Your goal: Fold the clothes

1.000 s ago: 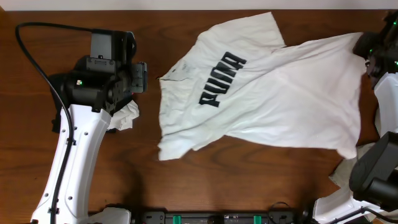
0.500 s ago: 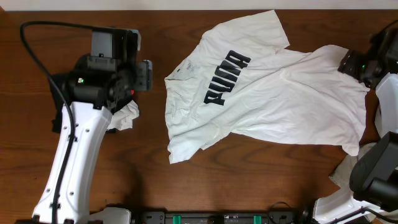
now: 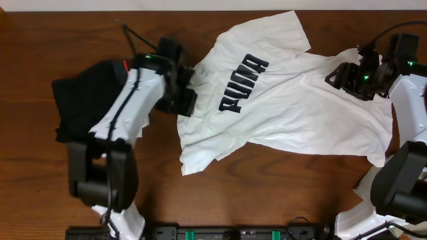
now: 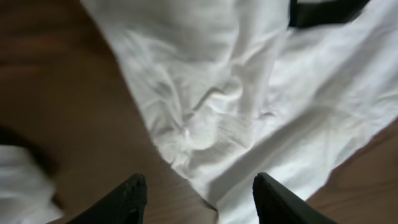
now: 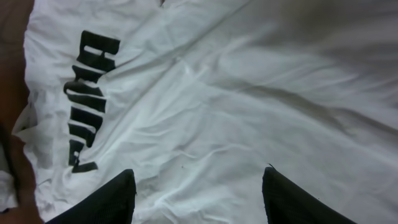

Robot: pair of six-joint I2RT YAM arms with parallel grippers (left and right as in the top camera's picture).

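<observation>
The white T-shirt (image 3: 293,107) with black PUMA letters (image 3: 243,83) lies spread and wrinkled across the middle and right of the table. My left gripper (image 3: 187,105) hovers at the shirt's left edge. In the left wrist view it (image 4: 199,182) is open, with the shirt's crumpled hem (image 4: 211,124) and bare wood between its fingers. My right gripper (image 3: 338,77) hangs over the right half of the shirt. Seen from the right wrist, it (image 5: 198,176) is open above flat white fabric (image 5: 249,106), holding nothing. A black garment (image 3: 83,107) lies at the left.
My left arm (image 3: 127,120) stretches over the black garment toward the shirt. A pale cloth (image 3: 367,183) lies near the right arm's base, and another pale piece (image 4: 15,183) shows at the left wrist view's edge. Bare wooden table (image 3: 267,193) lies in front of the shirt.
My left arm swung right from the left side to the shirt's left edge, uncovering the black garment. My right gripper opened, let go of the shirt and moved left over it.
</observation>
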